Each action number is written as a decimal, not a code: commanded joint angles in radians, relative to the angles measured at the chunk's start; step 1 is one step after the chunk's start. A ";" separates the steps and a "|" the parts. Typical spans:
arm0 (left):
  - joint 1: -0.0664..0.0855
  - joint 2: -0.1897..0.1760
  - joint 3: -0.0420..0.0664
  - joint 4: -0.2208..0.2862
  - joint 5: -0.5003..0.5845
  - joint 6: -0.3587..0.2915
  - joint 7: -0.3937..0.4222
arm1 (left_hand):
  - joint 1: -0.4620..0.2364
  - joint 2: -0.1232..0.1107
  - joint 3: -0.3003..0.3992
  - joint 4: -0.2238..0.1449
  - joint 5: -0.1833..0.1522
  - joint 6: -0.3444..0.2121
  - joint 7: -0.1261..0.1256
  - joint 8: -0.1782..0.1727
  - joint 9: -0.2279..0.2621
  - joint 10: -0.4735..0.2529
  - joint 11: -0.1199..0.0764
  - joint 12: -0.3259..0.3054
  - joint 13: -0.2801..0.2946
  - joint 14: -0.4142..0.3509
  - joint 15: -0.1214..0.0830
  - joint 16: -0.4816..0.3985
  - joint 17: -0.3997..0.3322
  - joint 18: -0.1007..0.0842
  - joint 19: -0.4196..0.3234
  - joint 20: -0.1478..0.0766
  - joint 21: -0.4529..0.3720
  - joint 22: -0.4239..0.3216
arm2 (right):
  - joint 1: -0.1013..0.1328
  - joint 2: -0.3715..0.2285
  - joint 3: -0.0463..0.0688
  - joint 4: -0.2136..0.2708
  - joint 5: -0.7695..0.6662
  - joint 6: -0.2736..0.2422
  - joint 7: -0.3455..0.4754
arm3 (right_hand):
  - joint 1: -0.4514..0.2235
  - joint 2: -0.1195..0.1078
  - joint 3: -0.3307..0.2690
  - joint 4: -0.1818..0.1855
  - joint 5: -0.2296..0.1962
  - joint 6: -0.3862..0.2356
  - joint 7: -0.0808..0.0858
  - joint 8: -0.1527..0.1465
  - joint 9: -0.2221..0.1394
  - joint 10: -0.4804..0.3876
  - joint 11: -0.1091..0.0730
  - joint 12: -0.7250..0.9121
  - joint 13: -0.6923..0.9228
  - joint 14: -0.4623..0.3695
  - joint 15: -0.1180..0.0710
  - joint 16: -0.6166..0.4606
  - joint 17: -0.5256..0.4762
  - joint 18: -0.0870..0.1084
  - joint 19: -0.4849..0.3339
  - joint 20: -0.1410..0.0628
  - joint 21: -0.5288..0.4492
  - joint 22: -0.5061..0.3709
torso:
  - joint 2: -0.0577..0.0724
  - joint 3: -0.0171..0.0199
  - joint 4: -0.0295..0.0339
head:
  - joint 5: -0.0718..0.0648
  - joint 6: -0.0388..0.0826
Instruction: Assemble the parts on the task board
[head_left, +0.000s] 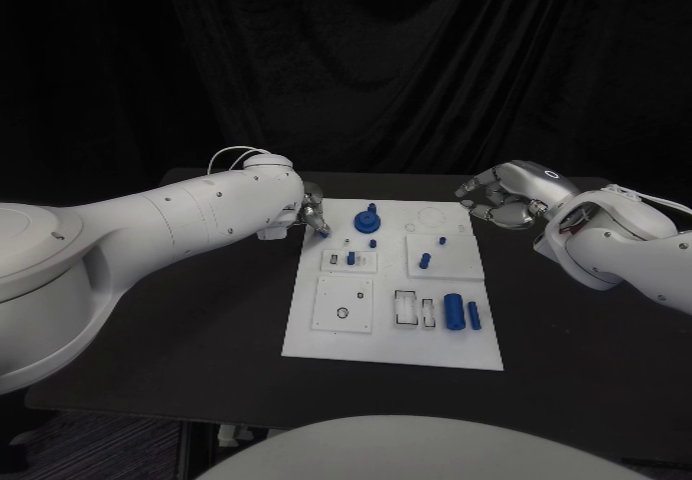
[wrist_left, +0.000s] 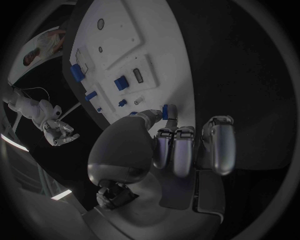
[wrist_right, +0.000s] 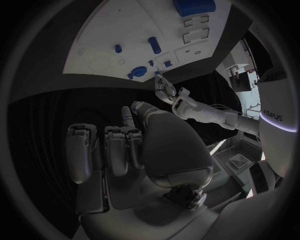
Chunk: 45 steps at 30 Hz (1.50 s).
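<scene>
Task board (head_left: 320, 335), a white plate, lies at the centre of the black table (head_left: 173, 340) with blue parts set across it. Seven blue parts can be counted from the head camera: a round knobbed piece (head_left: 368, 218) at the board's 12 o'clock, two small pegs below it toward the centre, one small peg and one short cylinder (head_left: 426, 262) on the raised panel at 2 o'clock, and a thick cylinder (head_left: 453, 310) with a slim bar (head_left: 473, 316) just beside it at 5 o'clock. One left hand (head_left: 307, 217) sits at the board's 11 o'clock corner; its wrist camera shows a small blue part (wrist_left: 165, 111) pinched between thumb and fingertip at the board's edge. One right hand (head_left: 505, 198) hangs off the board at 1 o'clock, its fingers curled in around nothing.
</scene>
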 joint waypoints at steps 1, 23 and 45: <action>-0.003 -0.008 0.000 0.016 0.015 -0.005 0.019 | 0.002 -0.013 0.076 -0.057 0.013 -0.006 -0.003 0.012 0.017 0.106 0.002 0.003 0.263 0.104 0.002 0.003 0.263 0.005 -0.007 0.002 -0.004 0.197 | -0.001 -0.002 0.001 0.000 0.015 0.005 -0.010 | -0.009 0.004 0.008 0.000 0.006 0.008 -0.001 -0.002 -0.002 0.106 0.004 0.003 0.263 0.107 0.006 0.003 0.263 -0.001 0.077 0.006 -0.005 0.243 | -0.001 0.0002 0.0004 | -0.001 0.000; 0.004 -0.162 0.000 0.214 0.264 -0.177 -0.035 | -0.094 -0.049 0.181 -0.113 -0.021 0.013 -0.011 0.051 0.038 0.106 -0.002 0.003 0.263 0.104 0.000 0.003 0.263 0.006 -0.007 0.002 -0.004 0.196 | -0.001 -0.018 0.001 0.002 0.015 0.009 -0.018 | -0.007 0.005 0.011 -0.002 0.006 0.006 0.000 -0.003 -0.002 0.106 0.005 0.003 0.263 0.107 0.006 0.003 0.263 -0.001 0.077 0.007 -0.006 0.243 | -0.002 0.0000 0.0016 | 0.004 0.000; 0.004 -0.269 0.000 0.444 0.290 -0.310 -0.088 | -0.126 -0.033 0.174 -0.095 -0.022 0.029 -0.017 0.067 0.039 0.106 -0.007 0.003 0.263 0.104 -0.005 0.003 0.263 0.008 -0.011 -0.003 -0.011 0.193 | -0.002 -0.038 0.001 0.008 0.016 0.005 -0.023 | -0.008 0.005 0.012 -0.003 0.006 0.006 0.000 -0.003 -0.003 0.106 0.005 0.003 0.263 0.107 0.007 0.003 0.263 -0.001 0.076 0.007 -0.007 0.243 | -0.006 0.0008 0.0088 | 0.003 0.000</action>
